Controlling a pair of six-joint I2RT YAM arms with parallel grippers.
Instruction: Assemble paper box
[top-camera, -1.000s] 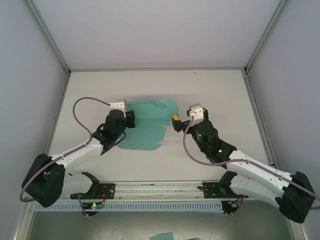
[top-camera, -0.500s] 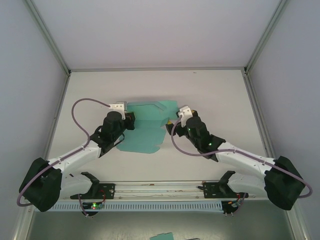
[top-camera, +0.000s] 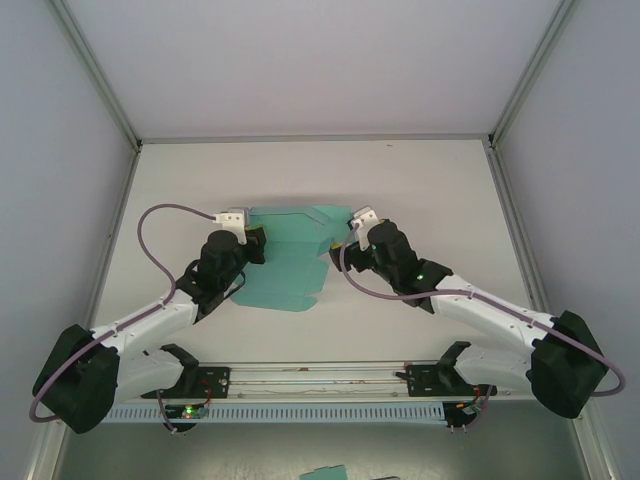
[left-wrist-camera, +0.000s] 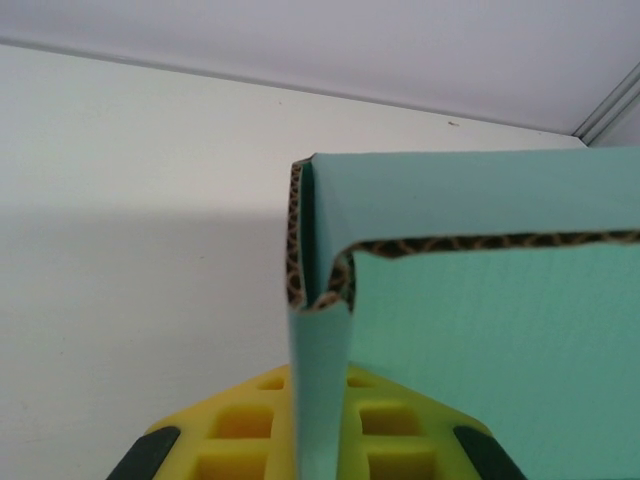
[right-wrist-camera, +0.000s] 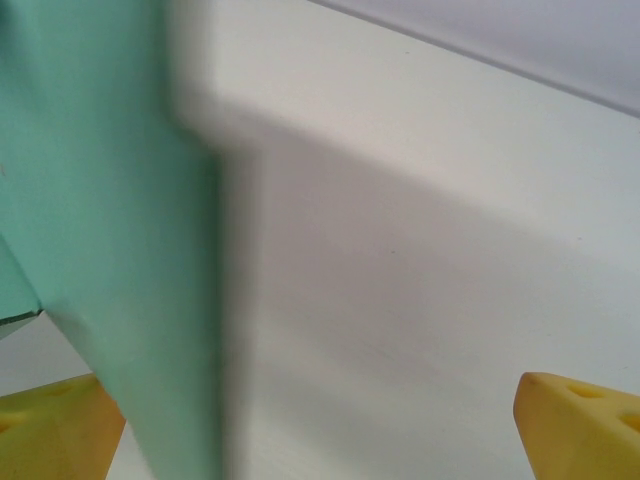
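Note:
The paper box (top-camera: 285, 262) is a teal die-cut sheet, partly folded, held up off the table between both arms. My left gripper (top-camera: 256, 246) is at its left edge, shut on a folded flap. In the left wrist view the yellow fingers (left-wrist-camera: 240, 430) pinch that upright doubled flap (left-wrist-camera: 320, 390), and the corrugated edge curls above them. My right gripper (top-camera: 346, 246) is at the sheet's right edge and stands wide open. In the right wrist view its yellow fingertips (right-wrist-camera: 55, 430) are far apart, and a blurred teal flap (right-wrist-camera: 110, 200) stands just inside the left one, untouched by the other.
The white table (top-camera: 440, 190) has bare room behind and to the right of the sheet. Metal frame posts (top-camera: 515, 230) border both sides. A rail (top-camera: 320, 375) runs along the near edge. A small teal scrap (top-camera: 325, 472) lies below the table front.
My right arm has swung left and reached in until its open gripper is at the sheet's right edge. The left gripper, still holding the flap, has shifted slightly left with the sheet.

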